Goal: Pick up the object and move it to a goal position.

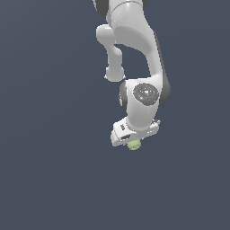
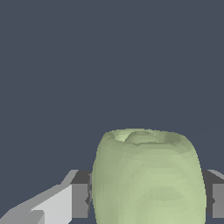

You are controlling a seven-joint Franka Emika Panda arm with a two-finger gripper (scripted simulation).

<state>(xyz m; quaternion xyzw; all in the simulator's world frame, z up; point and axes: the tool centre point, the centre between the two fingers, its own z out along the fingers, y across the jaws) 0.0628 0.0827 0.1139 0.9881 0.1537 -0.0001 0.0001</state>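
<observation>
pale yellow-green lump [image 2: 148,179] sits squarely between the gripper's [image 1: 133,141] pads [image 2: 80,200], which clamp its sides; its barrel axis points away from the wrist.

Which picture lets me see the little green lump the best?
The wrist view. There the green lump fills much of the picture, showing its barrel shape and dimpled end, squeezed between the pincer's fingers. In the exterior view, the lump is only a tiny speck peeking out under the white arm.
</observation>
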